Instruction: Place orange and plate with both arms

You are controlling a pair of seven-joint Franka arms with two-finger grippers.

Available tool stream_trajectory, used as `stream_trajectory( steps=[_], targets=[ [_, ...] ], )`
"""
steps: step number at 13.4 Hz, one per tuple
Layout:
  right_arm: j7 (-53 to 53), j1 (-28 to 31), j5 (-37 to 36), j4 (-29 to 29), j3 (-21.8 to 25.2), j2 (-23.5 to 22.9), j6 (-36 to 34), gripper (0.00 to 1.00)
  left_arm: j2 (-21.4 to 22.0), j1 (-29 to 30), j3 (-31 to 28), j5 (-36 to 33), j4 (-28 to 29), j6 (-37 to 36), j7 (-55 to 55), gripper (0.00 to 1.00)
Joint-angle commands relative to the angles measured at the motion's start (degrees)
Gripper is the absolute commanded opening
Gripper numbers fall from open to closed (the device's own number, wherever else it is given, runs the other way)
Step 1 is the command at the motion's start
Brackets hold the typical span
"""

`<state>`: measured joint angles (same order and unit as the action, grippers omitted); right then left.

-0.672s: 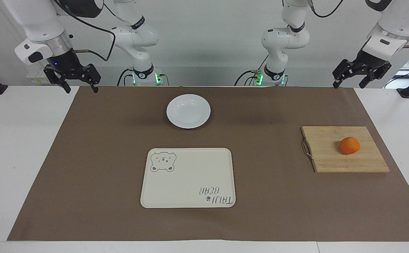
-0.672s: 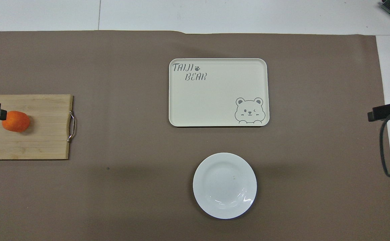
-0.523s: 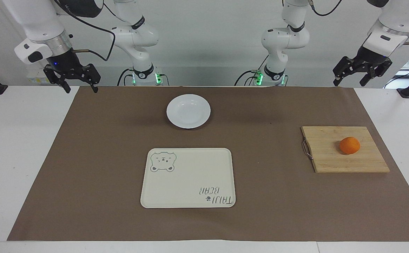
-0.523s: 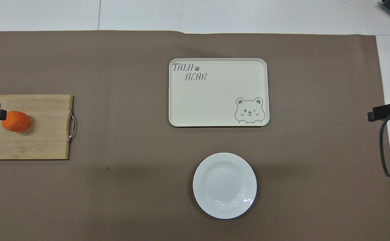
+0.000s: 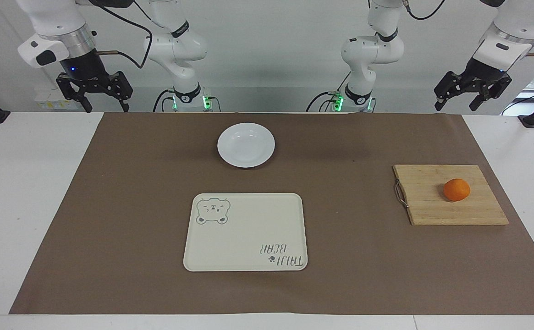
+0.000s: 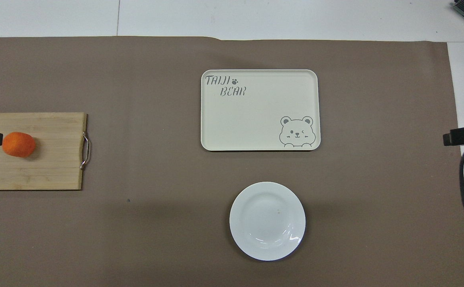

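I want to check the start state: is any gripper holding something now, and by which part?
Nothing is held. The left gripper and right gripper hang open in the air; the orange lies on the cutting board, the plate on the mat.

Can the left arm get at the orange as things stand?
Probably yes: the orange lies bare on the cutting board at that arm's end of the table, and the left pincer hangs open above the table edge, nothing between.

plate [image 5: 246,145]: lay on the mat [image 5: 134,206], nearer the robots than the tray [image 5: 248,229]
tray: lay mid-mat
board [image 5: 432,208]: lay toward the left arm's end
orange [image 5: 456,189]: sat on the board
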<state>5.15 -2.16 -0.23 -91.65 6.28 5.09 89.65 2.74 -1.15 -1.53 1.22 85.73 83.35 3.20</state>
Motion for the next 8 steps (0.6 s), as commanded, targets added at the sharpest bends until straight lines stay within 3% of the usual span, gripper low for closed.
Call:
stream_trajectory(
  steps=[1, 8],
  targets=[
    [-0.8, 0.1, -0.7, -0.4, -0.3, 0.5, -0.4, 1.0, 0.4, -0.5, -0.2, 0.2, 0.0, -0.8, 0.1, 1.0],
    [-0.8, 0.1, -0.7, -0.4, -0.3, 0.5, -0.4, 1.0, 0.4, -0.2, -0.2, 0.2, 0.0, 0.3, 0.8, 1.0]
  ],
)
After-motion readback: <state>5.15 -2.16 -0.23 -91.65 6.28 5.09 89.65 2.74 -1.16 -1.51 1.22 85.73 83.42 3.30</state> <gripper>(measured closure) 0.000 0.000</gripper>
